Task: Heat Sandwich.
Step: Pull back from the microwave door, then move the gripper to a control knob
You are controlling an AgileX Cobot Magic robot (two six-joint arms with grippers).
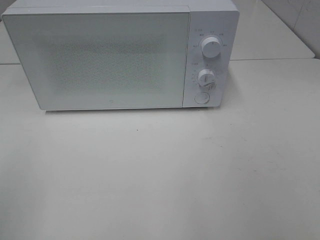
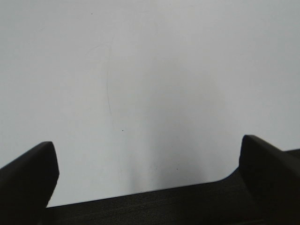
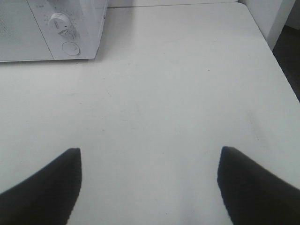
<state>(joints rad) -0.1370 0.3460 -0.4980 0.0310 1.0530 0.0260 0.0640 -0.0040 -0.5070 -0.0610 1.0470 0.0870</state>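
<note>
This looks like a lab or test room dressed as a mock kitchen rather than a home. A white microwave [image 1: 110,60] with 2 dials [image 1: 210,48] and 1 round button [image 1: 201,97] stands toward the far edge of a plain white worktop [image 1: 160,180]. Across a thin seam along that far edge, a second white table [image 1: 270,35] of the same kind butts against it. Beyond the worktop's rounded far right corner are a white panel [image 3: 269,18] and dark floor [image 3: 291,61].

No legible text. On the microwave [image 1: 110,60] control panel [image 1: 222,87], faint marks ring the upper knob [image 1: 210,48] from nine to three o'clock and the lower knob [image 1: 206,78] from seven to twelve, too small to read.
</note>
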